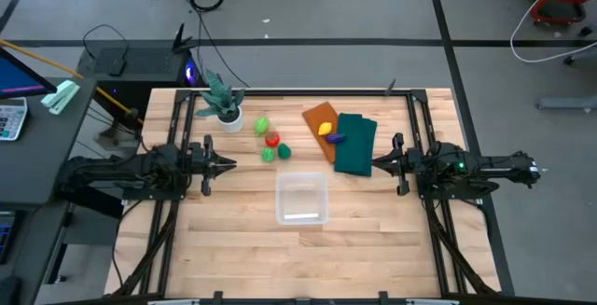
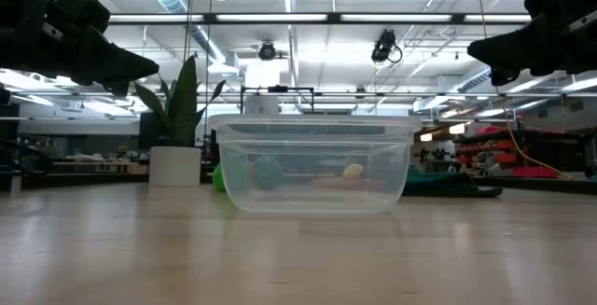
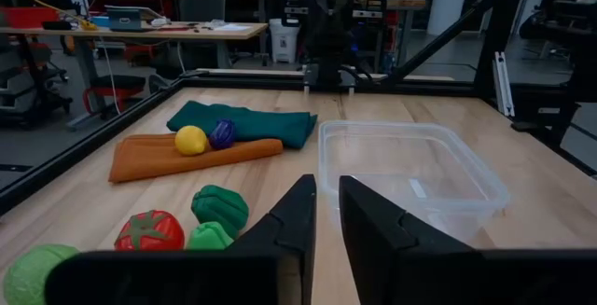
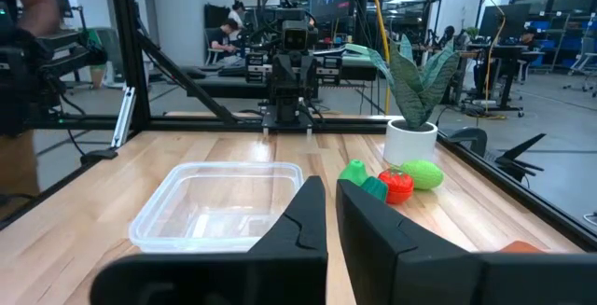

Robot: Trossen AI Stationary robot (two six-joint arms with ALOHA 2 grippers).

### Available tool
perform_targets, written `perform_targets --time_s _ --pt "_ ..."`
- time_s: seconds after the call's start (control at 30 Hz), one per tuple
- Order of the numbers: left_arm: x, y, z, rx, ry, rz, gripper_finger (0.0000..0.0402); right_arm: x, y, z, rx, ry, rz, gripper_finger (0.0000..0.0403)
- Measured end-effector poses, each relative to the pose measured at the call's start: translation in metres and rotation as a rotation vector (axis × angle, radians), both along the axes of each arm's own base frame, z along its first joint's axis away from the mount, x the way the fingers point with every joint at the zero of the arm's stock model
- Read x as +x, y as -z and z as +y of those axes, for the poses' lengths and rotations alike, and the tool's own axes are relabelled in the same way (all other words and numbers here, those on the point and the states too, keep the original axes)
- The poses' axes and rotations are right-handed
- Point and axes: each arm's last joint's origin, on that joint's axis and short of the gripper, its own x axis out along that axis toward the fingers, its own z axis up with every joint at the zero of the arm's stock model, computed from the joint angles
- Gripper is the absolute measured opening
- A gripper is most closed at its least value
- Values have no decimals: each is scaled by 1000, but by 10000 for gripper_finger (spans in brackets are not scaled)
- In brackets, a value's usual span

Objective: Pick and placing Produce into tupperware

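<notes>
Hovering above the table at its left side, the left gripper (image 1: 230, 163) points toward the middle; its fingers (image 3: 297, 214) stand a little apart, with a narrow gap between them, and they hold nothing. Just ahead of it lie four pieces of produce in a small group: a light green piece (image 1: 262, 125) nearest the plant, a red one (image 1: 272, 139) below it, and a green piece (image 1: 268, 155) with a dark green one (image 1: 284, 151) just beside. None of them touches the gripper.

The right gripper (image 1: 378, 164) hangs over the right side of the table, facing the left one, with its fingers (image 4: 312, 214) pressed together and empty. Beside it lies a dark green cloth (image 1: 355, 144), partly over an orange cloth (image 1: 320, 118). A yellow piece (image 1: 325, 129) rests on the orange cloth and a purple piece (image 1: 338, 138) sits at the edge of the green cloth, touching the yellow one.

The tupperware (image 1: 301, 198) stands between both arms, a bit nearer the front edge of the table, well apart from the produce. It is clear, and the top view shows nothing inside. In the low view both arms are above the level of its rim.

A plant (image 1: 221, 98) in a white pot stands near the back edge of the table, close to the light green piece.
</notes>
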Motion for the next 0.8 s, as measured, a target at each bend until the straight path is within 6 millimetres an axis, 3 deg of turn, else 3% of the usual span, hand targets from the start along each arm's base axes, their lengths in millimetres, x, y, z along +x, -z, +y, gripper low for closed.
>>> perform_targets --time_s 0.8 --pt "0 0 0 -1 0 0 57 0 0 0 0 0 -1 0"
